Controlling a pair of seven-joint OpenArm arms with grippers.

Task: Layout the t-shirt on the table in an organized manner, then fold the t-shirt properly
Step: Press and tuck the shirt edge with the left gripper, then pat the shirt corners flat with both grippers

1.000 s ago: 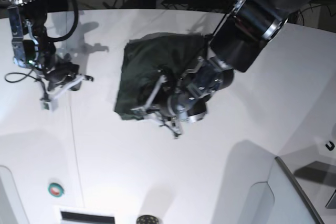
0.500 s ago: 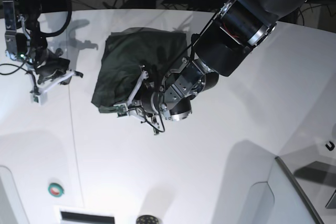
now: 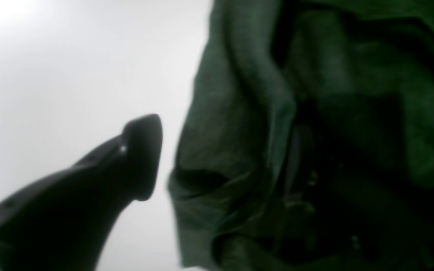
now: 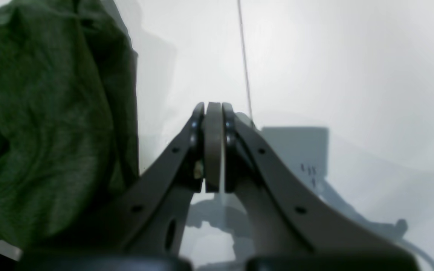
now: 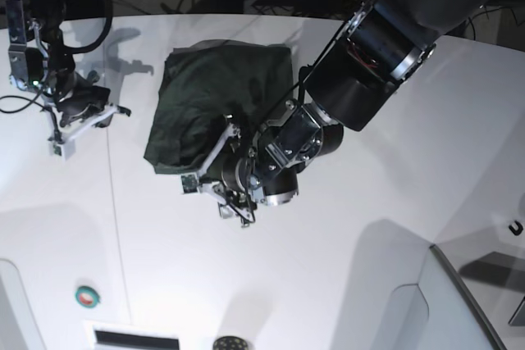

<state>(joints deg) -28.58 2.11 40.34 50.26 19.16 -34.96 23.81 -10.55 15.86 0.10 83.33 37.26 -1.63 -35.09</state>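
The table [image 5: 344, 276] carries the t-shirt [image 5: 217, 104], bunched in a rumpled heap toward its far edge. The next grip should catch one outer hem, not stacked layers. The left gripper [image 5: 212, 192] sits at the heap's near edge, jaws apart, holding nothing. The right gripper [image 4: 213, 146], closed and empty, sits well left.

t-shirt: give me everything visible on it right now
The t-shirt is dark forest green, plain, a thin soft knit as far as it looks. It lies bunched in a rough, wrinkled rectangle with overlapping folds, not spread flat, on the white table toward its far side. The left pincer sits at its near edge with jaws apart; one finger shows clear of the cloth, the other is lost in the dark folds. The right pincer, shut, is off to the side, not touching it.
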